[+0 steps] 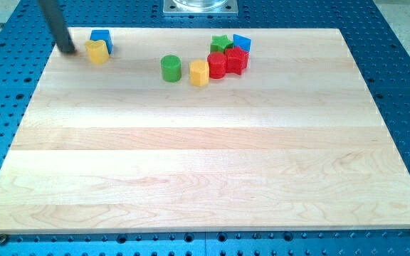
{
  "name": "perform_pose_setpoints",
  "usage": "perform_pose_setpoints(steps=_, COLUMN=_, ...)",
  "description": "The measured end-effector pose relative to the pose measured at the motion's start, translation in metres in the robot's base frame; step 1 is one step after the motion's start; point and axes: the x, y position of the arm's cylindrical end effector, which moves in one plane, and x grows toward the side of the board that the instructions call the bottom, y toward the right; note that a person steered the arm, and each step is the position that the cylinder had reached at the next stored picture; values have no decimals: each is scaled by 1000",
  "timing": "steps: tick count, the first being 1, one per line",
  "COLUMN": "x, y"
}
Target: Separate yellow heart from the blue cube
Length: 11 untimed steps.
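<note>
Pale wooden board (205, 156) fills most of the view, lying on a blue perforated table (404, 85). All the blocks sit along the board's top edge, in two groups.

In the top left corner, the yellow heart (97, 51) rests just in front of the blue cube (102, 38), touching it or very nearly so; the cube stands behind it and slightly toward the view's right. A dark rod comes down from the view's top left, and my tip (68, 50) meets the board just to the left of the yellow heart, close beside it, with a narrow gap between them. The arm carries no pincer, only this rod, so there is nothing to be apart or together.

Well apart from that pair, toward the top centre, a green cylinder (171, 68) stands alone. Just to its right is a yellow block (199, 72), whose shape I cannot make out exactly. Touching that on the right are two red blocks side by side, the left red block (216, 65) and the right red block (235, 60). Behind them sit a green star (221, 45) and, to its right, a blue block (241, 43) with an angled top.

A metal plate (199, 6) shows at the view's top centre, beyond the board.
</note>
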Motion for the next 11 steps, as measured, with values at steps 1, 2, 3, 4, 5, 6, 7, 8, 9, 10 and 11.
perform_pose_setpoints(steps=1, x=-30, y=30)
perform_pose_setpoints(steps=2, x=-21, y=102)
perform_pose_setpoints(steps=3, x=12, y=110)
perform_pose_setpoints(steps=4, x=28, y=99)
perform_pose_setpoints(steps=5, x=29, y=84)
perform_pose_setpoints(steps=6, x=56, y=50)
perform_pose_setpoints(steps=7, x=100, y=62)
perform_pose_setpoints(steps=8, x=140, y=29)
perform_pose_setpoints(steps=9, x=108, y=15)
perform_pose_setpoints(steps=10, x=78, y=22)
perform_pose_setpoints(steps=11, x=89, y=-6)
